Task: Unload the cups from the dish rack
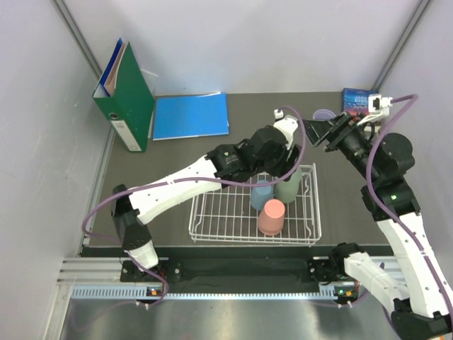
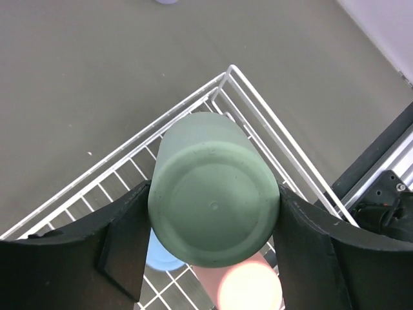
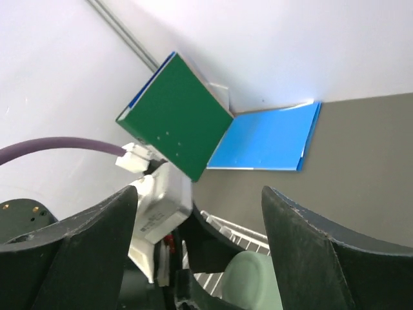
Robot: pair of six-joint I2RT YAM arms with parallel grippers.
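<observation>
Left wrist view gives you the sage green cup (image 2: 213,206) upside down, lifted above the far right corner of the dish rack (image 2: 231,70). The left gripper (image 2: 213,223) is closed across its sides, both fingers (image 2: 126,248) pressed to the plastic just below the base. That hold looks suited to a straight lift, though the taper narrows upward, so you risk a slip. Just below it stand the dusty blue cup (image 1: 260,194) and, nearer the rack's near edge, the salmon pink cup (image 1: 272,217), both inverted too. Mind the raised corner wires and that blue neighbour. The lavender cup (image 1: 323,113) sits out near the worktop's far right corner, by a dark blue box (image 1: 356,98). Your right gripper (image 1: 320,132) hangs wide open and empty just off the rack's far right corner, likely in your drop path. A green binder (image 1: 126,106) and blue folder (image 1: 191,115) lie far left, side by side.
</observation>
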